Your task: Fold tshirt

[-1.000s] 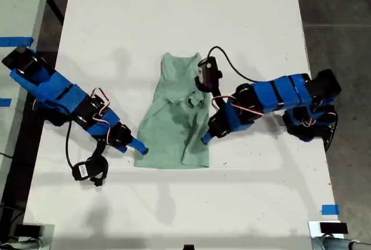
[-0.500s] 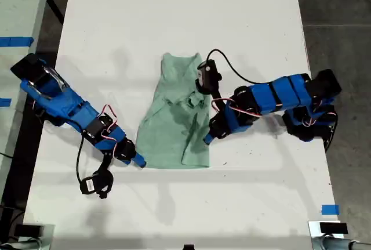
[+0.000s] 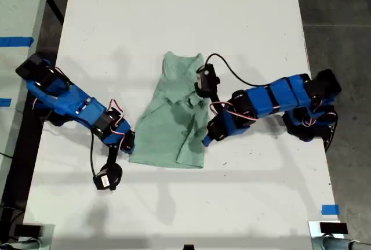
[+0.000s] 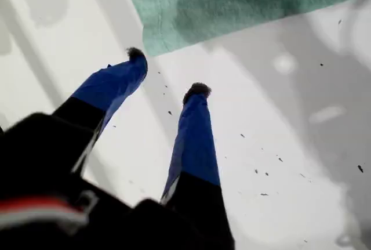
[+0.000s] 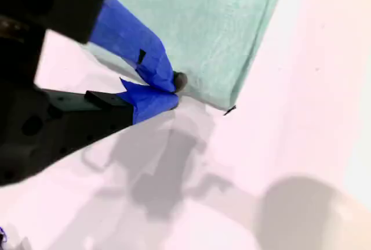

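- Since half a second ago our second hand [image 3: 128, 144] has drawn back, and the tshirt's [image 3: 174, 122] hem has slid with it toward the exterior view's left.
- Our second hand is pinched shut on the tshirt's side edge, just beside a hem corner.
- Our first hand [image 3: 206, 140] sits at the tshirt's opposite side edge, its jaws spread and empty. It seems just clear of the cloth.
- The tshirt lies flat, mid-tabletop [image 3: 174, 18].
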Tool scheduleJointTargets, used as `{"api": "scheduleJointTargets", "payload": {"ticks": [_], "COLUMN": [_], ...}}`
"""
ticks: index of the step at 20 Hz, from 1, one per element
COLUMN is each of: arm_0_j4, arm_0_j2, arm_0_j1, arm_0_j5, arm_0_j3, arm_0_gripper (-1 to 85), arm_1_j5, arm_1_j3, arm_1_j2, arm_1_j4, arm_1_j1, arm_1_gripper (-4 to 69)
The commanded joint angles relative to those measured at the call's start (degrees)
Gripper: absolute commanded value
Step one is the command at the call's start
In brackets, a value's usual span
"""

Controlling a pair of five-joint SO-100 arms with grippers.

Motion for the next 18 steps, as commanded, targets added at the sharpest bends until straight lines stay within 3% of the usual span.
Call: {"api": "scheduleJointTargets", "payload": {"ticks": [1,10,18], "arm_0_j4": [2.64,9.67,9.93], "arm_0_j2": [6.68,22.85,27.07], "arm_0_j1": [-2.55,-5.54,-5.19], "arm_0_j5": [1.76,1.93,1.41], "arm_0_j3": [-3.69,-3.69,-3.52], "arm_0_gripper": [0.0,0.0,0.0], "arm_1_j5": [0.53,0.35,0.44], "arm_1_j3": [-0.26,1.67,1.67], "arm_1_j2": [6.15,7.12,7.21], "arm_1_j4": [-2.2,-4.04,-5.1], "arm_1_j1": [-0.88,-0.7,-1.14], "arm_1_gripper": [17.4,17.1,17.0]}}
